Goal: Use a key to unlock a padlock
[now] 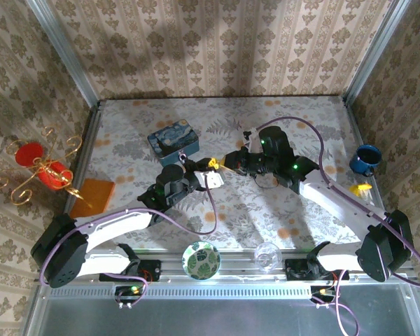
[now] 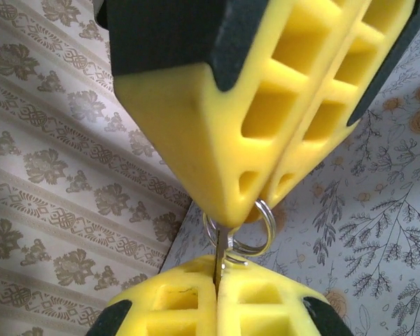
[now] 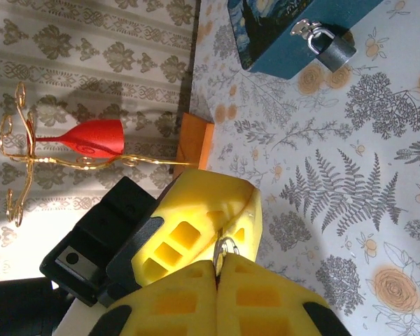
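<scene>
The padlock point(image 3: 330, 47) is hanging shut by its shackle from the clasp on the front of a blue painted tin point(image 3: 273, 38). The tin is lying on the table point(image 1: 280, 210) toward the far edge, a little left of the middle.

The two arms are meeting just in front of the tin, above the flowered table cover. The left pincer point(image 2: 216, 280) is pressing its yellow fingers point(image 2: 168, 304) together on the thin metal blade of a key point(image 2: 216, 260). The right pincer point(image 3: 217, 273) is closing tip to tip on the key ring point(image 2: 257, 225), which is sticking out as a small wire loop between the two pairs of fingers. The tips of the two pincers are almost touching. From the top view the white camera mount of the left wrist is showing just below them.

An orange block point(image 1: 92, 196) is lying at the left edge of the table, and a red and gold candle stand point(image 1: 38, 164) is standing beyond that edge. A blue mug point(image 1: 365, 159) is sitting at the right edge. A leaf-patterned dish point(image 1: 201, 259) and a clear glass point(image 1: 267, 255) are sitting at the near edge between the arm bases.
</scene>
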